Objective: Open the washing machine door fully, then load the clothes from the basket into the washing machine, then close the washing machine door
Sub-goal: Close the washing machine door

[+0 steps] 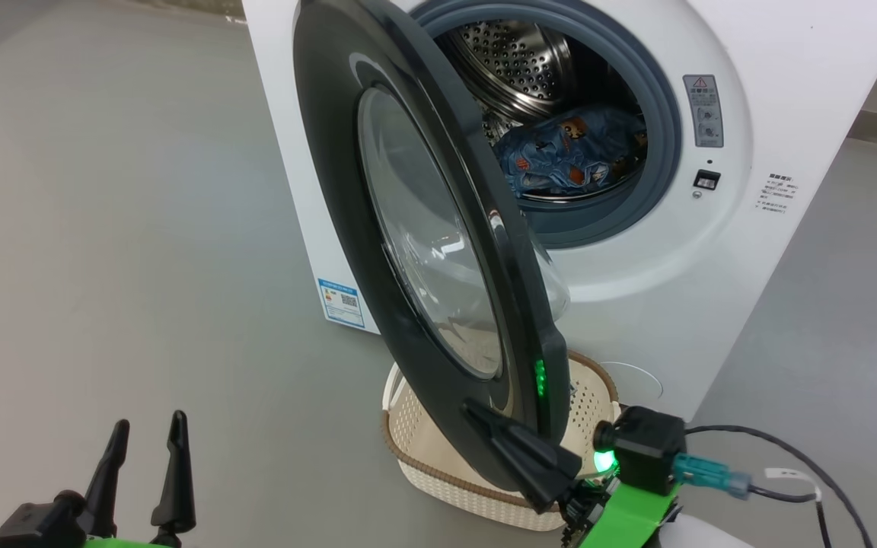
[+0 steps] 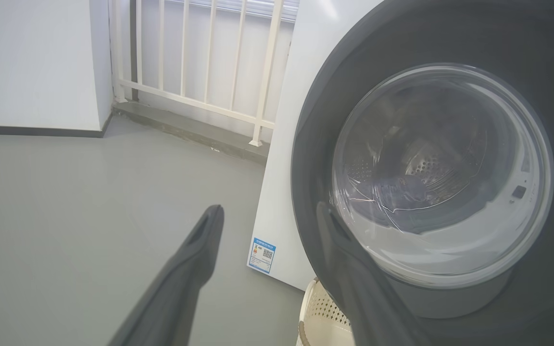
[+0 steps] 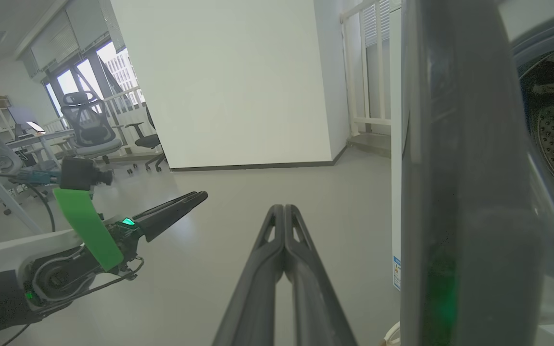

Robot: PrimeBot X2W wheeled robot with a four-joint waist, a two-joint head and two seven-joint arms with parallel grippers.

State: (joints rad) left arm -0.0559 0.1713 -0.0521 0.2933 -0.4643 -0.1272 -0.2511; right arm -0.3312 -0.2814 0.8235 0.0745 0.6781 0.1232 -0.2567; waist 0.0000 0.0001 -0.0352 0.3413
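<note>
1. One relation matters: door (image 1: 423, 228) stands half-swung, edge-on to the robot, hinged on the left of the machine (image 1: 789, 114). Right gripper (image 1: 484, 422) sits at the door's outer face, near the low free edge. The opening lies beyond the door, to the gripper's right.
2. Right arm is much nearer. Left gripper (image 1: 148, 438) is well apart, at lower left.
3. Right fingers are pressed together, holding nothing. Right wrist view shows floor between them and the door edge, so I cannot tell if they touch.
4. Left fingers are spread, empty.
5. Clothes (image 1: 568, 152) lie in the drum (image 1: 515, 61). Basket (image 1: 438, 464) under the door looks empty.
6. Judgement: closing step. The push needs to go sideways, toward the machine.
</note>
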